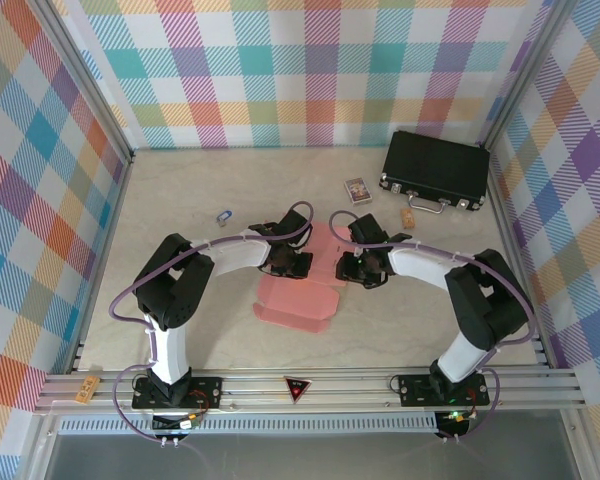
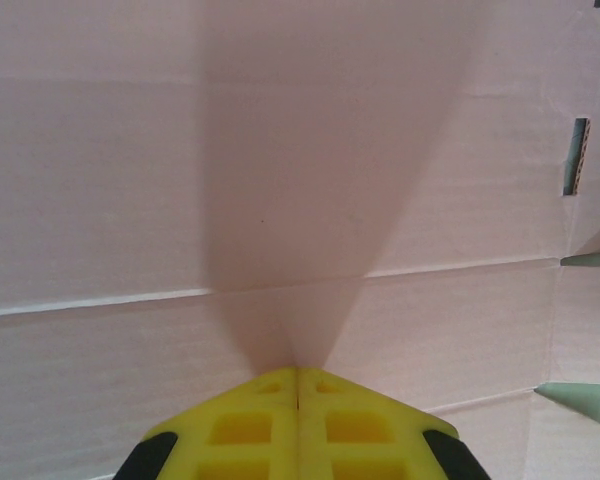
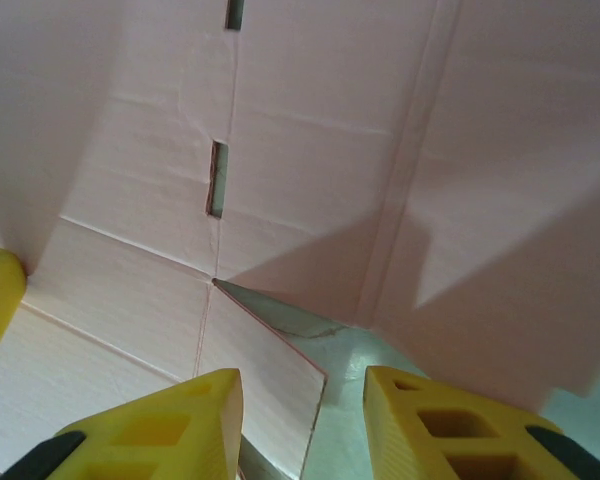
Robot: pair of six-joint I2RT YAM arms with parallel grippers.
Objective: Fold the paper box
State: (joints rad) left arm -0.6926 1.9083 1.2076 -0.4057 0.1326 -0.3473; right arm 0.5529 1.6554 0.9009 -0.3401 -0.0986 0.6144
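The paper box [image 1: 302,298] is a salmon-pink creased sheet lying partly flat at the table's middle, with panels raised at its far end between the two grippers. My left gripper [image 1: 286,262] is shut with nothing between its yellow fingers, and its tips [image 2: 297,372] rest against a pink panel [image 2: 280,150] close to a crease. My right gripper [image 1: 359,268] stands open over the sheet's right side. A loose corner flap [image 3: 270,350] lies in the gap between its fingers [image 3: 303,385], and a raised panel [image 3: 500,180] stands to the right. No pinch on the flap shows.
A black hard case [image 1: 435,170] lies at the back right, with a small printed card [image 1: 357,190] and a small tan piece [image 1: 408,215] near it. A tiny blue object [image 1: 222,215] sits at the back left. Checkered walls enclose the table [image 1: 180,200].
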